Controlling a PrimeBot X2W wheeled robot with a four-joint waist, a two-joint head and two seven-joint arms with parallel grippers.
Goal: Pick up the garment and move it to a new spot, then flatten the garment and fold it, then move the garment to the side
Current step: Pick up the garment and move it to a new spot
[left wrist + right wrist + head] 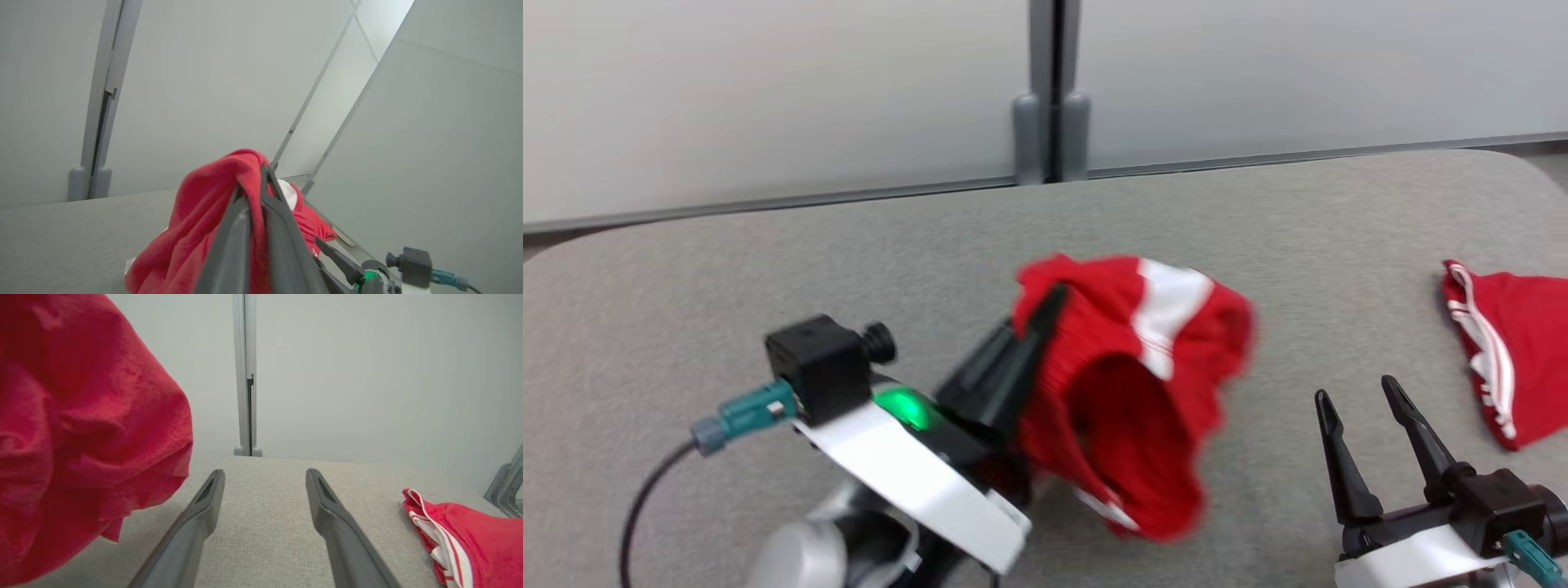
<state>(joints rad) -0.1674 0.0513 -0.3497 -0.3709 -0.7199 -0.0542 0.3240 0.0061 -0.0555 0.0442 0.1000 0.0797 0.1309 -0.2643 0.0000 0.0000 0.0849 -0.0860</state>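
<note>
The left pincer (pixel 1045 306) pinches the red garment (pixel 1143 384), bunched around its tips. The right pincer (pixel 1356 396) stands spread, open table (pixel 768 245) ahead; a second garment (pixel 1515 343) lies to its right, by the table's edge.

White wrist shell (pixel 907 474), black camera cube (pixel 817 367) (teal plug (pixel 756 411)), green light (pixel 903 406), dark tapered jaws

The garment (pixel 1143 384) is bright red with a broad white band. Right of it, a second garment (pixel 1515 351) is the same red, edged with thin white stripes. The bench (pixel 768 261) is a light grey weave. The left pincer (pixel 1045 306) and right pincer (pixel 1355 389) are black. Left of the garment are a green light (pixel 903 406) and a teal plug (pixel 747 412).
</note>
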